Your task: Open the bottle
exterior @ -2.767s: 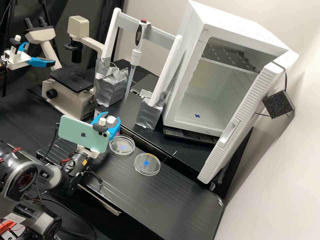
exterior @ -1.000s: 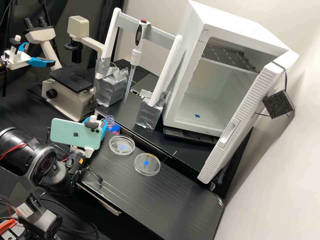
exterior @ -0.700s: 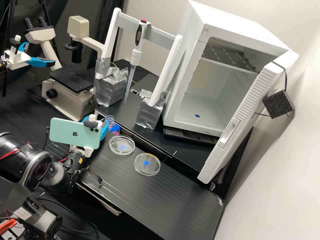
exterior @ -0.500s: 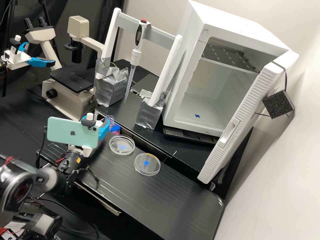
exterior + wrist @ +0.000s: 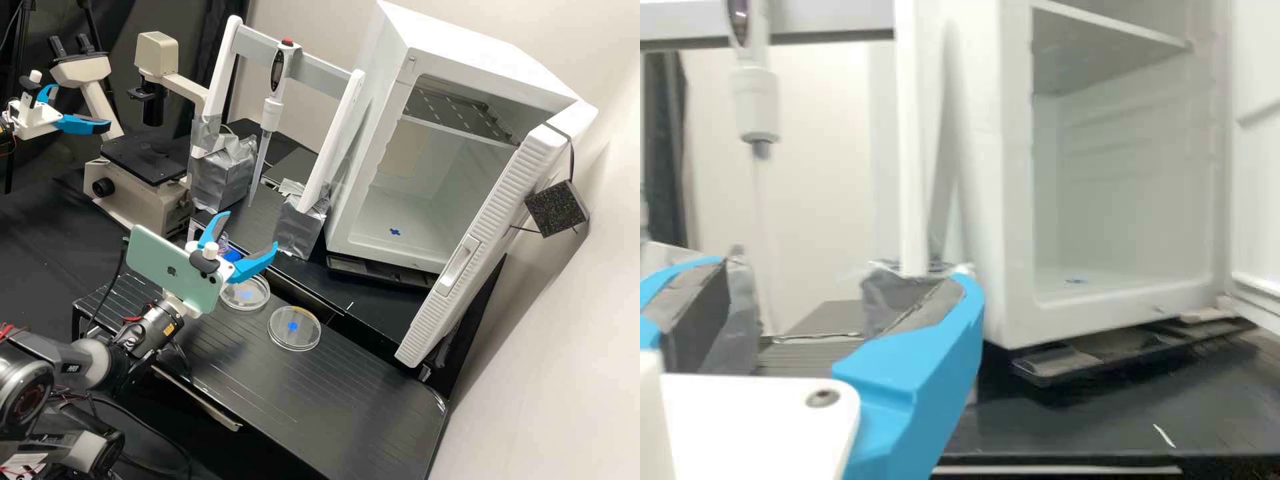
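Spread open, the white gripper with bright blue fingers is above the far edge of the near part of the black counter, its fingers wide apart with nothing between them. Since the last earlier frame it has swung rightward in the high view, from beside the bottle to in front of it, and its fingers show more clearly apart. The pale green phone mounted behind them has moved along.

Near the middle of that near part lies a round clear lidded dish with a blue mark; a similar clear dish, nearer the far edge, is now partly covered by the gripper.

Beyond, the clear-necked bottle with a blue label is in its same place, by the raised rear part's front left corner, more hidden than before. Farther back, a white pipette hangs from a white frame, left of the white open-doored cabinet.
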Robot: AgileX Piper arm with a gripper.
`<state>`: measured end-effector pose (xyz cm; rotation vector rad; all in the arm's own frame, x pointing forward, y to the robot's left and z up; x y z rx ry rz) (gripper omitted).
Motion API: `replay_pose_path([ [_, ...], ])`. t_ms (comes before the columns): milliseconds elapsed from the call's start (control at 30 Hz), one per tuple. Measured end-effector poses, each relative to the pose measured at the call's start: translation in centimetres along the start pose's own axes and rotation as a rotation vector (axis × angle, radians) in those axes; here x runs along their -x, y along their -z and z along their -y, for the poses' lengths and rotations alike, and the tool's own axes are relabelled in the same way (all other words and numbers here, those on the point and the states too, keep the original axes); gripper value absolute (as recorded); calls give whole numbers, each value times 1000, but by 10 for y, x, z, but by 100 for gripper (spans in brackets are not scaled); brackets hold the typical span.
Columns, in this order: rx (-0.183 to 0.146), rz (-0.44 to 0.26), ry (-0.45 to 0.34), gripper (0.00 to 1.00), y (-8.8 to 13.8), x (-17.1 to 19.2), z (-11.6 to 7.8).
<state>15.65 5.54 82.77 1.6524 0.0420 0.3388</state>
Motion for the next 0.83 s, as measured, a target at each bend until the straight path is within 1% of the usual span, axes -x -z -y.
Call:
replay_pose_path([
  [67, -20, 16, 1, 100, -4, -2, 0],
  [133, -31, 26, -9, 100, -5, -6, -3],
  [233, -29, 23, -21, 100, -5, -14, -6],
  [333, -19, 20, -38, 100, -5, -21, -9],
  [467, -10, 17, -41, 100, -5, -25, -11],
  [567, -21, 12, -39, 100, -6, -28, -11],
  [700, -20, 15, -39, 100, -7, -31, -12],
  [833, -37, 16, -42, 100, -7, -31, -12],
])
